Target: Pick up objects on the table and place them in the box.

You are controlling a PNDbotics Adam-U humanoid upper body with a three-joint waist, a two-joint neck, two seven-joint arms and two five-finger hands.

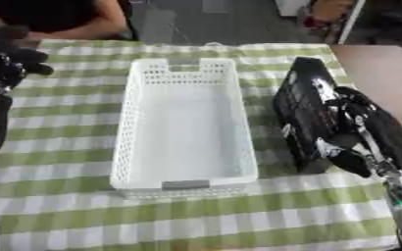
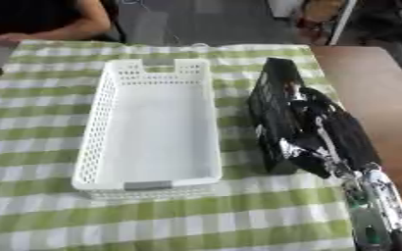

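No readable writing. My right hand is curled round a glossy black oblong package; empty white perforated plastic box just left of it. Left hand: fingers open.

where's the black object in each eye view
Left eye view: the black object lies right of centre, beside the white basket, with the right hand over its near end.
Right eye view: the black object sits closer to the middle, still right of the basket.
Shared landmark: the basket's grey label on its near wall.
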